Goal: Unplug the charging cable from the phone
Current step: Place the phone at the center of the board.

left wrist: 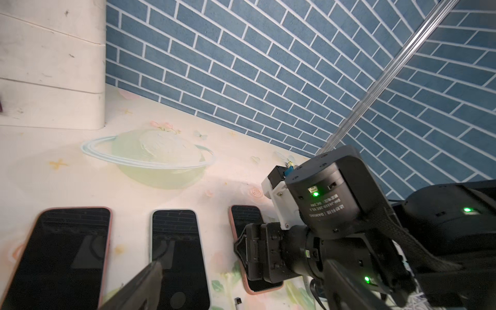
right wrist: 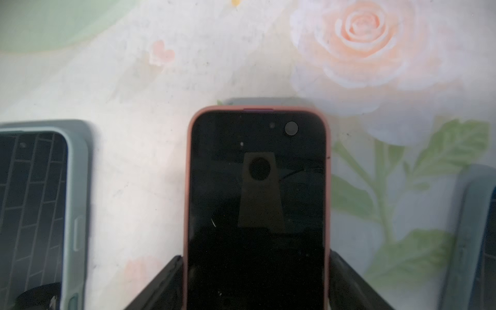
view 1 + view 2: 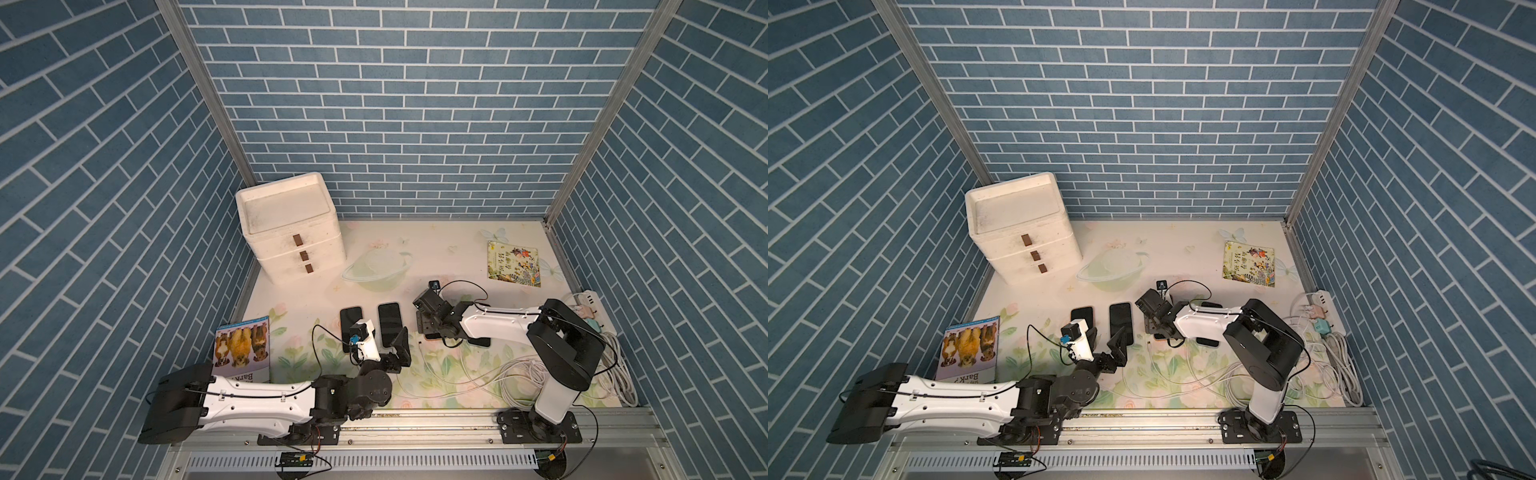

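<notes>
Pink phone (image 2: 256,209) is seen clamped by right gripper (image 2: 256,284) in right wrist view; left gripper (image 3: 399,345), at 9 o'clock, is spread empty.

A row of phones (image 3: 390,323) lies mid-table, with narrow bare strips between them. Toward 12 o'clock the floral table (image 3: 436,249) is open. A white drawer unit (image 3: 291,232) blocks 10 o'clock. Loose white cables (image 3: 519,374) clutter 4 o'clock; a book (image 3: 242,348) lies at 8 o'clock.
</notes>
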You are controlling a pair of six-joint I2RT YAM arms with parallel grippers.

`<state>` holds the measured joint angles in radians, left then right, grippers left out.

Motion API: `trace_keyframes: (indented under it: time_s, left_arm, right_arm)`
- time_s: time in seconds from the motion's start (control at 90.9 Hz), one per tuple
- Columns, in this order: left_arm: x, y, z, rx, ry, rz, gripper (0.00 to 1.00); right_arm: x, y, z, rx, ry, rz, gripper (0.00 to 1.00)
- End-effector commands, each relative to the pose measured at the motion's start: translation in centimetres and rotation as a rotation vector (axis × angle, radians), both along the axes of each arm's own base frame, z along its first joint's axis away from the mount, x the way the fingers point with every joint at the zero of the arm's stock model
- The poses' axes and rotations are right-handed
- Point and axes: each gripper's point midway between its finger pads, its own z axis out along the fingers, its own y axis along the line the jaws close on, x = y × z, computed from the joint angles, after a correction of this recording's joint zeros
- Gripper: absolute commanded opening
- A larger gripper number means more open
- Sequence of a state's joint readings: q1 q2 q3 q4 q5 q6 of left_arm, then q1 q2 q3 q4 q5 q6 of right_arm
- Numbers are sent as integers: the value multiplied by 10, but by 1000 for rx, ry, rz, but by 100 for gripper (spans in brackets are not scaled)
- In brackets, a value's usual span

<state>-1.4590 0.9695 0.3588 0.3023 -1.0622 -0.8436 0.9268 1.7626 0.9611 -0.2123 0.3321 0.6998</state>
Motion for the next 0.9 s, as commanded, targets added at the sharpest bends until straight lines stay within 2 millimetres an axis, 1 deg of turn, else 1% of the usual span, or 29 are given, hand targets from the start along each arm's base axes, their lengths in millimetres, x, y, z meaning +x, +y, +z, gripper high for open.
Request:
trace_keyframes:
  time_s: [0.0, 0.055, 0.154, 0.286, 0.396, 0.44, 0.462, 0.506, 0.55, 0.605, 0.616, 0.748, 0.836, 0.891]
  left_arm:
    - [3, 17, -13, 57, 11, 59, 100]
    - [5, 20, -18, 66, 27, 75, 100]
    - [12, 20, -24, 102, 62, 90, 100]
    - [27, 18, -35, 145, 146, 108, 100]
    - [37, 14, -41, 166, 190, 113, 100]
    - [41, 14, -47, 190, 209, 115, 100]
    - [44, 11, -45, 184, 219, 116, 100]
    - [50, 8, -49, 196, 249, 114, 100]
    - [56, 4, -55, 211, 282, 107, 100]
    - [62, 1, -65, 235, 330, 100, 100]
    - [65, 0, -63, 233, 328, 105, 100]
    - [79, -15, -81, 286, 412, 75, 100]
    - [87, -19, -89, 314, 446, 84, 100]
    - [93, -19, -95, 328, 471, 93, 100]
  right_arm:
    - [0, -1, 3, 4, 4, -22, 34]
    - [-2, -3, 2, -1, 11, -25, 44]
    - [-4, -6, 3, -1, 14, -31, 71]
    - [-4, -4, 10, 15, 7, -31, 98]
    - [0, 0, 20, 35, -10, -33, 99]
    - [2, 0, 25, 37, -18, -38, 99]
    - [3, -1, 28, 35, -26, -44, 99]
    - [4, -4, 33, 32, -40, -63, 99]
    - [6, -7, 42, 45, -61, -84, 99]
    - [7, -17, 55, 49, -96, -133, 99]
    - [7, -19, 56, 48, -100, -143, 99]
    - [5, -43, 88, 55, -209, -223, 99]
    - [3, -66, 101, 65, -295, -282, 99]
    - [0, -77, 107, 101, -339, -306, 99]
